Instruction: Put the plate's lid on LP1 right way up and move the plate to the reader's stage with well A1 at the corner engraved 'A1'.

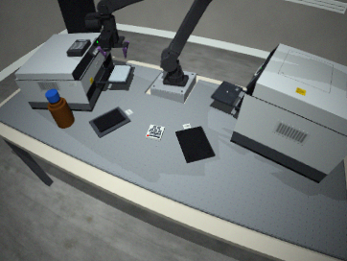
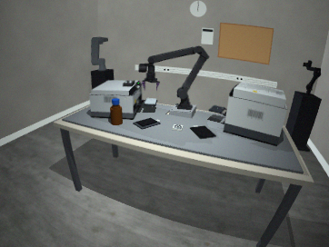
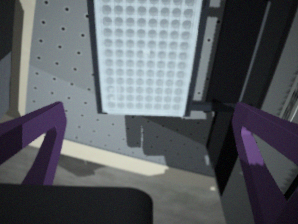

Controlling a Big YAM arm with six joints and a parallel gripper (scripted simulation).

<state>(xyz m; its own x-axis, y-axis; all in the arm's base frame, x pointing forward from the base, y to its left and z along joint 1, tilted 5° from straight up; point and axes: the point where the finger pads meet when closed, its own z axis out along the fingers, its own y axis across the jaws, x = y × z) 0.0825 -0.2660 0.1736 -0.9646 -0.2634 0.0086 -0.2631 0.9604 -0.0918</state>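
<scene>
- One black parallel gripper with purple fingers: wide open, nothing held, above the dispenser side.
- Pale, translucent rectangular well plate: on the dispenser's dark stage. Wrist view has it between the finger lines, fingers apart from it. Can't tell if lid is seated.
- Light-grey boxy dispenser: dark front faces the plate.
- Amber bottle with blue cap: upright on bench beside the dispenser.
- Black rectangular bench position with raised grey frame: no lid on it.
- Flat black rectangular pad: nothing on it. White square code card lies between pad and framed position.
- Light-grey boxy reader: dark square stage out, no plate on it.
</scene>
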